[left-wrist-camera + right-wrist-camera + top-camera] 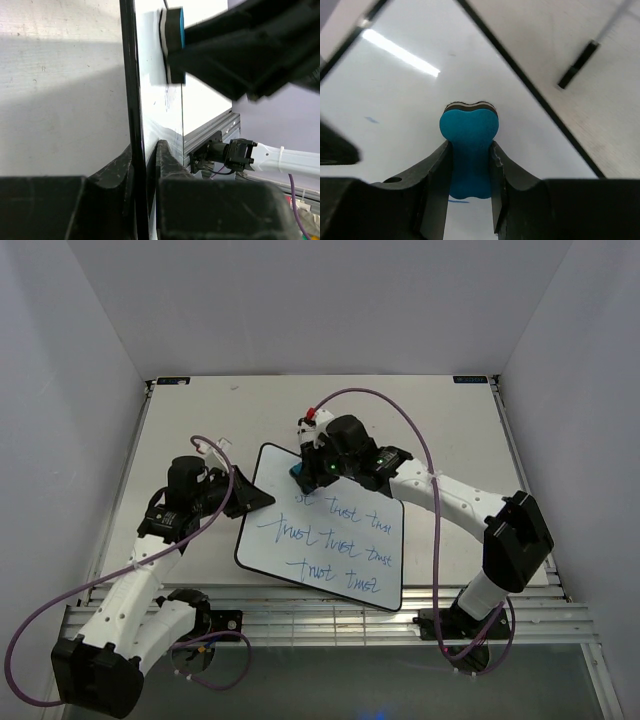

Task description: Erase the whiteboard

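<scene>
The whiteboard lies tilted on the table, white with a black rim and blue handwriting across its middle and lower part. My left gripper is shut on its left edge; the left wrist view shows the rim clamped between the fingers. My right gripper is shut on the blue bone-shaped eraser and presses it on the board's upper part near the top edge. The eraser also shows in the left wrist view. The board surface around it is mostly wiped, with small blue marks left.
A thin black wire stand piece lies on the table beyond the board's edge. Purple cables loop over both arms. The slotted metal rail runs along the table's near edge.
</scene>
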Controlling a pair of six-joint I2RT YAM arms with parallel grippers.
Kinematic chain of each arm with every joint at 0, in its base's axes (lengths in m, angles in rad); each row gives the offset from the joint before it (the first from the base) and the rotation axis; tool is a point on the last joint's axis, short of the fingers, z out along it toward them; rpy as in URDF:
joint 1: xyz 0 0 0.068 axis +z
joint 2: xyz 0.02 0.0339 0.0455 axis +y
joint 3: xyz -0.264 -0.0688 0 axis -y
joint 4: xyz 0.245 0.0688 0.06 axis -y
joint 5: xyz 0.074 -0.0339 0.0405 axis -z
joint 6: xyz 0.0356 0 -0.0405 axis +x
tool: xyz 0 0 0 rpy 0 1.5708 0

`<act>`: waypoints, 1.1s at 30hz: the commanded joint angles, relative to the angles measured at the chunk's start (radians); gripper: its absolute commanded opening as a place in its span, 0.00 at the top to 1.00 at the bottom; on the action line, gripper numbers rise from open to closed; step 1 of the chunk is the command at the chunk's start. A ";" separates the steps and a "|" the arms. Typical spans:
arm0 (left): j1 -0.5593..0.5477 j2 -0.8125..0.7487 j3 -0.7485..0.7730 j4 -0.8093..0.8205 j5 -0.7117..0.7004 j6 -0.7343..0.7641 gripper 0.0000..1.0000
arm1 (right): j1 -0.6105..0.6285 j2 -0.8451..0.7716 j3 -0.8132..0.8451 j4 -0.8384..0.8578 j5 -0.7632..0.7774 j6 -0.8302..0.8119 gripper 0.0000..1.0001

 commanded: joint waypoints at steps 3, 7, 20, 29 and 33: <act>-0.014 -0.059 -0.034 0.035 -0.163 0.306 1.00 | -0.070 0.030 -0.026 -0.193 0.072 -0.047 0.92; -0.012 -0.073 -0.054 0.057 -0.139 0.309 1.00 | -0.018 0.086 0.090 -0.207 -0.016 -0.031 0.92; -0.014 -0.099 -0.070 0.068 -0.160 0.312 1.00 | 0.225 0.212 0.257 -0.160 -0.074 0.006 0.92; -0.014 -0.121 -0.063 0.040 -0.269 0.290 1.00 | 0.156 0.029 -0.196 -0.140 -0.020 0.025 0.92; -0.014 -0.156 -0.065 0.034 -0.314 0.281 1.00 | 0.074 -0.103 -0.420 -0.143 0.026 0.072 0.92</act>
